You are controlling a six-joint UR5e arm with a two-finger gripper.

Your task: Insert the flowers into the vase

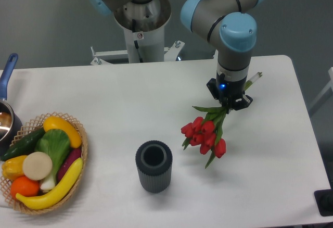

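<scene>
Low in the frame, just left of centre, the vase (pixel 154 166) stands upright on the white tabletop (pixel 130 98), its round mouth open to the camera and nothing in it. At the lower left edge sits a wicker basket (pixel 80 157) heaped with colourful fruit and vegetables, and above it, cut by the left border, a pot with a blue handle (pixel 7 71).

Up and to the right of the vase, well apart from it, are the flowers (pixel 205 133). Their red buds hang toward the lower left, tilted, while the green stems run up and right into the gripper (pixel 229 103), a stem end poking out beyond it at the upper right. The jaws are closed around the stems just above the leaves, so the bunch lies between them, the buds below and left of the grip. Whether the buds touch the tabletop cannot be told.

Farther back, the arm's grey and blue joints rise out of the frame at the top right.
</scene>
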